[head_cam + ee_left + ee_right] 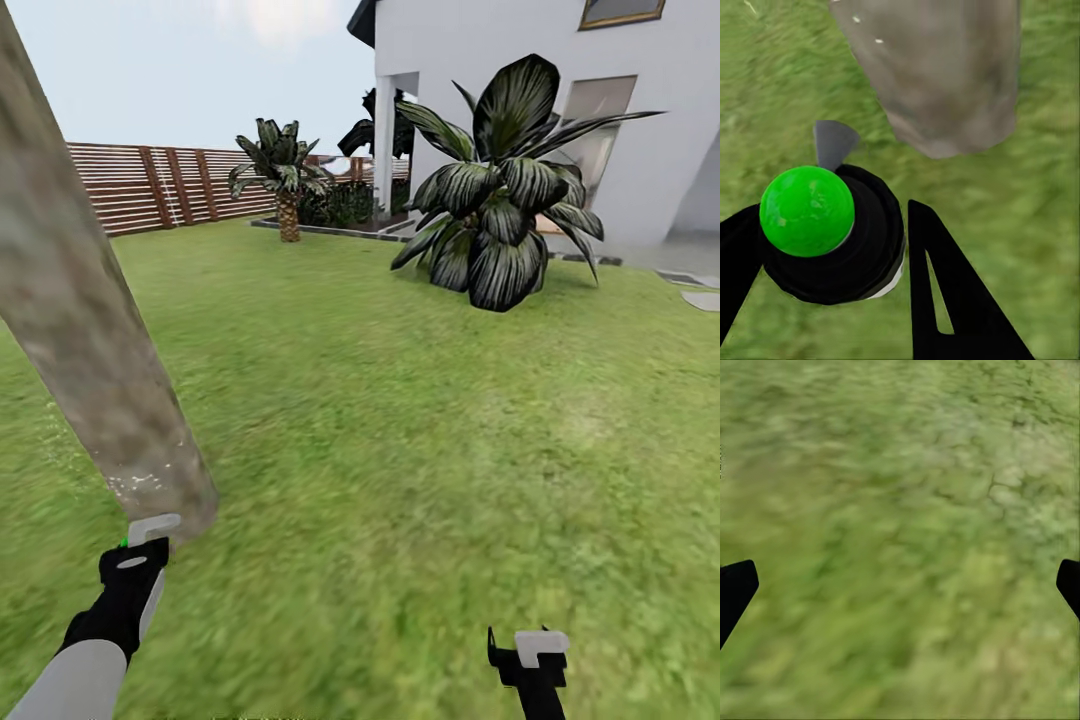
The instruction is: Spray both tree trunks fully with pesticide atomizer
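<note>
A: Surroundings first, quick. What's around?

B: Lawn everywhere. Big striped-leaf palm ahead right, in front of a white house. Smaller palm farther back by the slatted wooden fence. Pale stepping slabs at the far right edge. Nothing stands between the robot and the trunk.

A: Trunk?

B: Tree trunk fills the left of the head view, leaning in frame, mottled grey-brown, base in the grass. A few white specks of pesticide near its base; left wrist view shows a couple more on the bark.

A: Atomizer?

B: Pesticide atomizer sits in the left gripper, just beside the trunk base. In the left wrist view it's a round black body with a glossy green cap, a small grey piece sticking out toward the trunk. No red tip visible. Only a green sliver shows in the head view.

A: Fingers?

B: Left fingers clamp the bottle on both sides. Right gripper hangs low over grass, well apart from the trunk; its fingertips sit at opposite edges of the right wrist view, spread wide, holding nothing.
</note>
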Controlling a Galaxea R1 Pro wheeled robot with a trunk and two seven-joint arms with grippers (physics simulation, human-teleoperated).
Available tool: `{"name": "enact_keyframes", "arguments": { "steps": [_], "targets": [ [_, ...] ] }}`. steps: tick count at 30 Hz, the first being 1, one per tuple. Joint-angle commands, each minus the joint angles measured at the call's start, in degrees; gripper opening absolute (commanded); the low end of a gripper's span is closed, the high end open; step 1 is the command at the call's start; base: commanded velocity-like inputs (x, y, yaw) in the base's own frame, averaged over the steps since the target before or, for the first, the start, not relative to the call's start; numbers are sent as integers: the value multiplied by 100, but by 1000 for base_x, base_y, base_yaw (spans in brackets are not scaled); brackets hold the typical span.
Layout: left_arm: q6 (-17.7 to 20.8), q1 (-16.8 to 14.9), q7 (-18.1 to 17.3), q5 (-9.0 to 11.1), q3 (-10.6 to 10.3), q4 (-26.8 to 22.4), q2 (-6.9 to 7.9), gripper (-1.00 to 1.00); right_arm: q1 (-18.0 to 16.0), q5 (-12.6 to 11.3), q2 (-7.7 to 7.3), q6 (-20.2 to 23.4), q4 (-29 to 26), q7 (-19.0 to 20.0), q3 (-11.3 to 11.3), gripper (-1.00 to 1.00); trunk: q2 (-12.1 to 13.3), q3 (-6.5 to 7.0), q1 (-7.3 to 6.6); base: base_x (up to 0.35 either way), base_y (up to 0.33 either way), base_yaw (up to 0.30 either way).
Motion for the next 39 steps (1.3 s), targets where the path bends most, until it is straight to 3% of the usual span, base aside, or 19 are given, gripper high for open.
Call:
{"name": "enact_keyframes", "arguments": {
  "steps": [1,3,11,15,19,21,23,25,28,39],
  "targets": [
    [48,-4,-8,-46,14,-220,-9,-100,-3,61,0,-11,7,-31,-29,100,-2,-5,-1,-40,-270,272],
    [249,-11,-24,-44,3,-593,-37,-100,-3,61,0,-11,7,-31,-29,100,-2,-5,-1,-126,-264,276],
    [451,-98,-28,-52,-48,-690,-62,-100,-3,61,0,-11,0,-31,-29,100,-2,-5,-1,-153,-136,259],
    [1168,-653,-68,-58,-220,-670,-62,-100,-3,61,0,-11,-1,-31,-29,100,-2,-5,-1,-2,-1,14],
    [1283,-1043,-189,-74,-320,-628,12,-100,-3,61,-4,-11,-2,-31,-29,100,-2,-5,-1,0,0,1],
    [1288,-1051,-205,-89,-330,-650,53,-100,-3,61,-3,-11,-2,-31,-29,100,-2,-5,-1,0,0,0],
    [1291,-1022,-260,-65,-323,-637,264,-100,-3,61,-1,-11,-2,-31,-29,100,-2,-5,-1,0,0,0],
    [1286,-1001,-623,-68,-315,-624,422,-100,-3,61,0,-11,-2,-31,-29,100,-2,-5,-1,0,0,8],
    [1283,-996,-946,-103,-341,-655,425,-100,-3,61,0,-11,-2,-31,-29,100,-2,-9,-1,7,0,162],
    [1274,-990,-977,-106,-329,-608,406,-100,-3,61,0,-11,0,-31,-29,100,-2,-16,-1,246,-74,77]
  ]
}}
